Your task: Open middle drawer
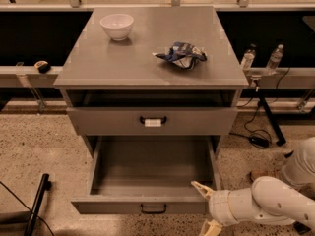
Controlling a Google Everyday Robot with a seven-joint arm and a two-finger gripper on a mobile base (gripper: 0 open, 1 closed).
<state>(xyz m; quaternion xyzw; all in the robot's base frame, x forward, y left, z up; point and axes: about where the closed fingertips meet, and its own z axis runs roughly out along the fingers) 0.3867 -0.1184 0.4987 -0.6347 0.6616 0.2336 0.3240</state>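
The middle drawer (147, 168) of the grey cabinet is pulled far out, and its deep grey box shows empty inside. Its small black loop handle (153, 209) sits on the front near the bottom edge of the view. My gripper (205, 208) is at the drawer's front right corner, to the right of the handle and apart from it. One cream fingertip (201, 188) points up-left over the drawer's front corner, the other is low at the frame edge. It is open and holds nothing. The lowest drawer is out of view.
The upper drawer (151, 120), with a white tag on its handle, is nearly shut. A white bowl (116, 26) and a crumpled blue snack bag (180, 54) lie on the cabinet top. Two bottles (248, 58) stand at the right. A black pole (37, 200) lies on the floor at left.
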